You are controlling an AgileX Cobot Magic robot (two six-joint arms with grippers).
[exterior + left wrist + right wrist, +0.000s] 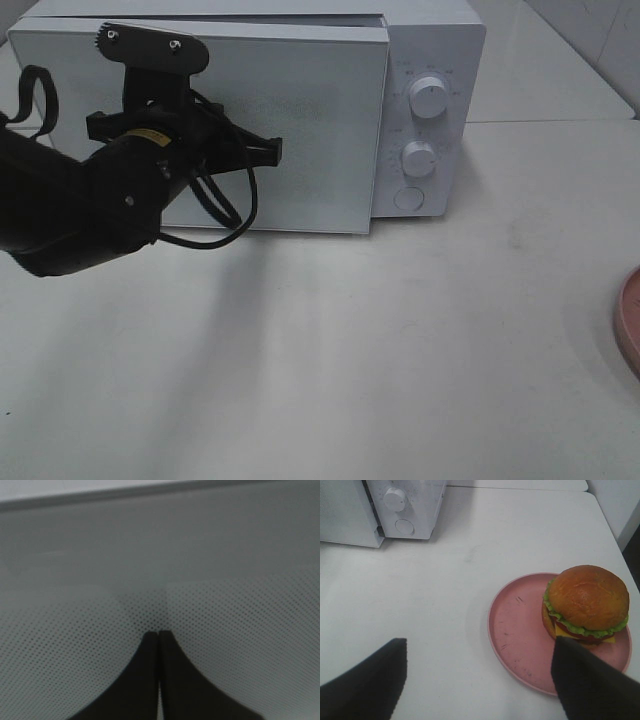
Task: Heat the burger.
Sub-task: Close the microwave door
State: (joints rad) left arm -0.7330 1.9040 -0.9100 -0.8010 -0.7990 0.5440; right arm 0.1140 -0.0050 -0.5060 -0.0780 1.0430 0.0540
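The burger (585, 605), a small round sandwich with a domed orange-brown bun, green lettuce frill and a yellow cheese edge, sits on a flat round pink plate (517, 635) on the white counter (470, 555), just ahead of the right tool (479, 677) and toward its right-hand finger. That tool's two dark fingers (365, 685) stand wide apart and grip nothing; the burger lies beyond them, untouched.

Well off from that tool, the boxy white microwave oven (430, 40) stands at the far side of the counter, its perforated door (300, 130) not quite flush with the body. The left tool (159, 636), fingers pressed together and empty, is held right up against the dotted door panel; whether it actually touches cannot be told.

Two white round dials (428, 97) and a round button (408, 198) sit beside the door, well clear of the left tool.

As a reading of progress, the job looks nearly done: the burger is outside the oven, and only the door remains to be pushed shut.
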